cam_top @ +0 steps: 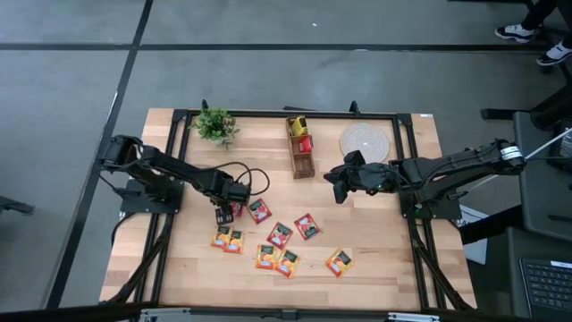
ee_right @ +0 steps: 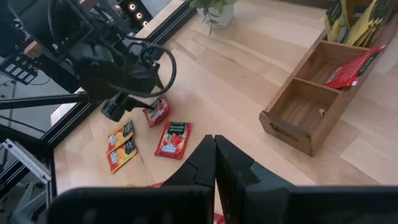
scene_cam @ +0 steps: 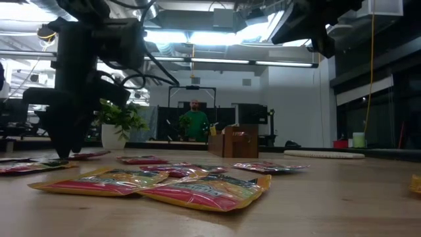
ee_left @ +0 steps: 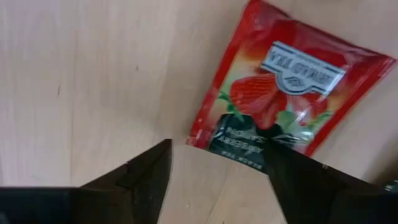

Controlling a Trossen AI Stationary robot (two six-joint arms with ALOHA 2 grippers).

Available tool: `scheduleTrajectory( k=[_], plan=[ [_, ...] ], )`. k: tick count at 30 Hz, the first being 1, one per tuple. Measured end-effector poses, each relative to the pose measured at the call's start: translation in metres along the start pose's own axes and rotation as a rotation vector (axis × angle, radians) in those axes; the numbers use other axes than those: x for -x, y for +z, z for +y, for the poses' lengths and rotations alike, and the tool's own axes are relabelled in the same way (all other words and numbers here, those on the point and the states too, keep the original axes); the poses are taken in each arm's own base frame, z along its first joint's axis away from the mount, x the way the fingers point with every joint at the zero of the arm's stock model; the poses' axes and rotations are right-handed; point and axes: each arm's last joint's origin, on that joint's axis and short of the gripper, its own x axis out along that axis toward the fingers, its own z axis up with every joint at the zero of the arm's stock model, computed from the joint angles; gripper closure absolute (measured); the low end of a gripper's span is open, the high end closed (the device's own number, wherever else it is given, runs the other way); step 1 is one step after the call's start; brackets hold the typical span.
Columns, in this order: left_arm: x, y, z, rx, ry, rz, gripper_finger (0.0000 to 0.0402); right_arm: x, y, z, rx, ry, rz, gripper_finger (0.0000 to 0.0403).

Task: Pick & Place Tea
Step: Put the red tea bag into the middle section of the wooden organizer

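Several tea sachets, red and orange, lie flat on the wooden table point(cam_top: 179, 268) in a loose cluster point(cam_top: 280, 234). My left gripper point(cam_top: 223, 213) is open and low over the table, pointing down at one red strawberry sachet point(ee_left: 286, 87) at the cluster's left end. One finger stands on bare wood; the other finger point(ee_left: 298, 180) overlaps the sachet's dark label edge. My right gripper point(cam_top: 340, 183) is shut, empty, and held high beside the wooden box point(cam_top: 302, 152). My left gripper comes from above, pointing down. One fingertip point(ee_left: 292, 168) covers the red sachet's edge by its dark label point(ee_left: 239, 140), and the sachet lies flat on the table. Whether the finger touches it, I cannot tell.
The wooden box has three compartments: yellow sachets point(cam_top: 296, 125) in the far one, a red sachet point(cam_top: 306, 143) in the middle, bare wood point(ee_right: 298, 106) in the near one. A potted plant point(cam_top: 214, 125) and a round woven mat point(cam_top: 365, 140) stand near the far edge. A person point(scene_cam: 195, 122) stands beyond the table.
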Motion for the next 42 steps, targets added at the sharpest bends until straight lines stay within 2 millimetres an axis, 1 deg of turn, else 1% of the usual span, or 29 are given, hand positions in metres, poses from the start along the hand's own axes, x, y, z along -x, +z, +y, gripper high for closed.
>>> scheduleTrajectory(
  k=[3,8,10,11,12,14,18,19,20,25,30,39,42],
  plan=[
    [-0.004,0.001,-0.001,-0.006,0.008,0.023,0.0153,0.0,0.0,0.0,0.003,-0.002,-0.002,0.0393],
    [-0.005,0.001,-0.001,-0.008,0.007,0.021,0.0154,0.0,0.0,0.0,0.006,-0.003,-0.003,0.0393],
    [-0.006,0.001,-0.001,-0.007,0.0,0.022,0.0163,0.0,0.0,0.0,0.007,-0.003,-0.004,0.0393],
    [-0.006,0.001,-0.001,-0.006,-0.005,0.021,0.0175,0.0,0.0,0.0,0.008,-0.003,-0.004,0.0393],
    [-0.006,0.001,-0.002,-0.006,-0.009,0.021,0.0192,0.0,0.0,0.0,0.01,-0.003,-0.004,0.0393],
    [-0.006,0.002,-0.002,-0.012,-0.023,0.018,0.024,0.0,0.0,0.0,0.018,-0.004,-0.004,0.0393],
    [-0.006,0.003,-0.004,-0.049,-0.069,0.021,0.0364,0.0,0.0,0.0,0.028,-0.004,-0.004,0.0393],
    [-0.006,0.003,-0.004,-0.052,-0.073,0.02,0.0381,0.0,0.0,0.0,0.028,-0.004,-0.004,0.0393],
    [-0.006,0.003,-0.004,-0.053,-0.074,0.018,0.0388,0.0,0.0,0.0,0.029,-0.006,-0.006,0.0393],
    [-0.006,0.004,-0.004,-0.052,-0.068,0.008,0.0399,0.0,0.001,-0.001,0.029,-0.02,-0.022,0.0393],
    [0.003,0.002,-0.002,-0.041,-0.087,-0.031,0.0399,0.0,0.001,-0.001,0.029,-0.022,-0.022,0.0393],
    [0.039,0.003,0.001,-0.013,-0.151,-0.169,0.04,0.0,0.001,-0.001,0.029,-0.021,-0.023,0.0393],
    [0.044,0.002,0.002,0.003,-0.159,-0.189,0.0399,0.0,0.001,-0.001,0.029,-0.022,-0.022,0.0393]
  ],
)
